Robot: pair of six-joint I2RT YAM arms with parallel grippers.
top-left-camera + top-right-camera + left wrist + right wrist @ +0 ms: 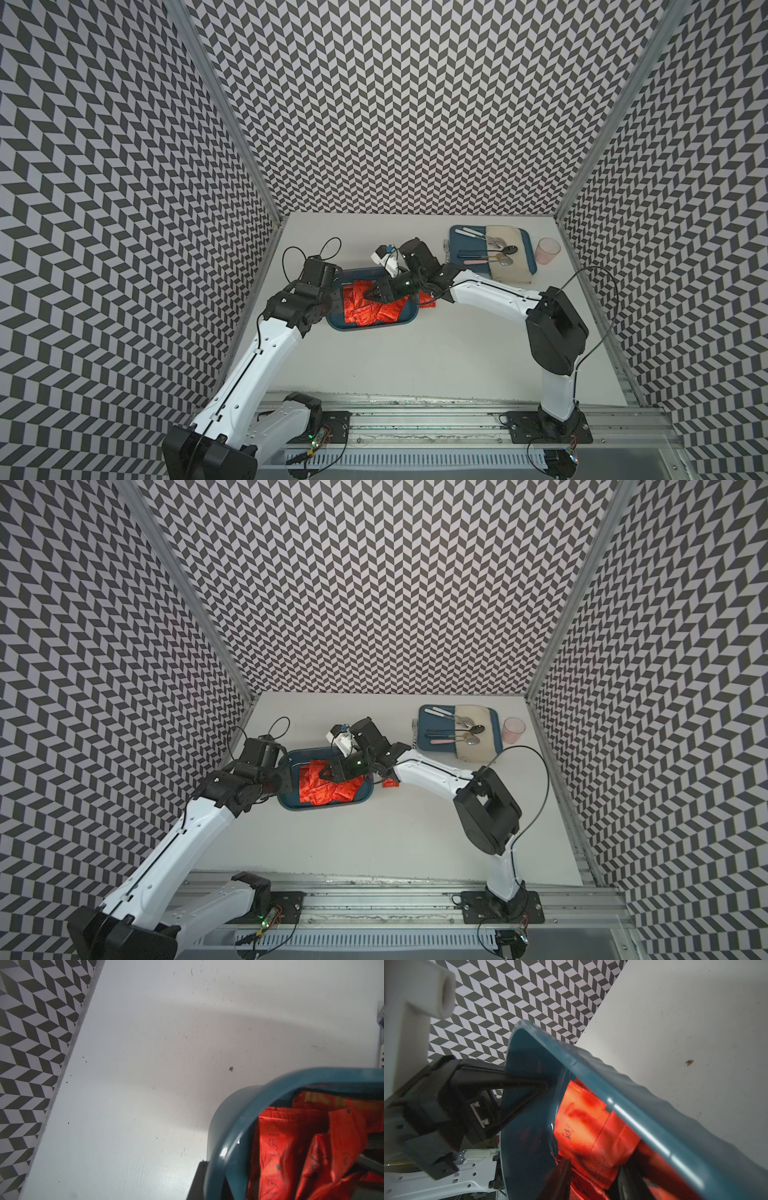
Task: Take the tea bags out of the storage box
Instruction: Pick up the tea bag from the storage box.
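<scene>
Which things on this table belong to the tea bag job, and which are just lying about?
Job: shiny red foil tea bags; dark teal rectangular plastic storage box.
Lying about: flat blue plastic tray; metal cutlery; beige cloth; translucent pink cup.

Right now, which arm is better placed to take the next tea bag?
Right: the right fingers are inside the storage box over the tea bags; the left fingers clamp its wall.

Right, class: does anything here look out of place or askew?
One tea bag lies on the table just outside the storage box, apart from the other tea bags inside. A fork lies beside the blue tray, not on it.
</scene>
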